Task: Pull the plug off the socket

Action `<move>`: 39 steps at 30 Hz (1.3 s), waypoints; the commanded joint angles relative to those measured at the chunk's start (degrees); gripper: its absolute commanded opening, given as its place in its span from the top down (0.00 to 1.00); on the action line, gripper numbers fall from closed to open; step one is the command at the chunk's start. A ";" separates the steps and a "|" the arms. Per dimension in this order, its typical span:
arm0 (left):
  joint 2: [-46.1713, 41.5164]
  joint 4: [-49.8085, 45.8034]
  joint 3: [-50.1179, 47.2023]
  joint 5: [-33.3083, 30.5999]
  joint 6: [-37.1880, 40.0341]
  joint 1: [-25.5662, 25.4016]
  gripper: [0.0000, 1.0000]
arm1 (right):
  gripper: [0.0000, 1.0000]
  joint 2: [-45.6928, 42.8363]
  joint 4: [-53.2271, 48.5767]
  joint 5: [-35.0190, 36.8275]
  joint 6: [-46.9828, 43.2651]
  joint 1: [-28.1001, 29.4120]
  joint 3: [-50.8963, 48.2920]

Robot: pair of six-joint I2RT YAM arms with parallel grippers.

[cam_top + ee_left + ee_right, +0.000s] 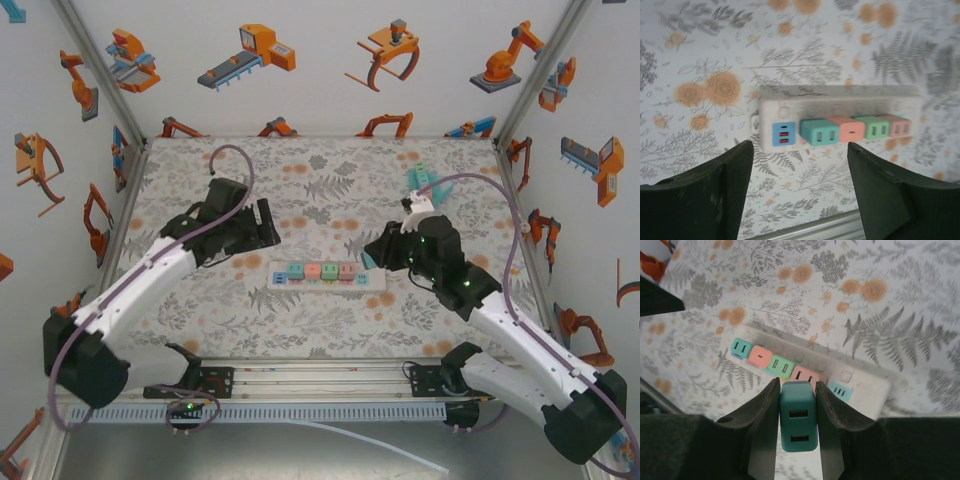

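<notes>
Right gripper (797,390) clamped on teal plug (798,422), which looks lifted clear of strip (860,382). Left gripper (800,155) half open, empty. Pull looks done; only release left.

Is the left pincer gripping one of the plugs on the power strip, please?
No, the left pincer stands open, short of the power strip, with none of the plugs between its jaws.

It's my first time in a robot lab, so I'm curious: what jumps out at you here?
The long white power strip with pastel plugs lies mid-table on the grey floral tablecloth. At its right end the right tool pinches a dark teal square plug, while the left tool hangs open by the left end.
</notes>
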 commanded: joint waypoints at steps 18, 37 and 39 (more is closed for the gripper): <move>-22.66 5.08 -12.10 43.91 45.12 -1.85 0.03 | 0.82 0.79 14.10 1.87 35.49 2.99 -26.64; -16.14 11.39 -12.71 38.51 49.43 -11.14 0.03 | 0.45 -3.57 4.54 8.65 32.90 5.35 -26.40; -16.42 12.21 -12.88 37.89 49.09 -11.28 0.03 | 0.44 -5.76 2.99 9.61 31.63 5.40 -25.90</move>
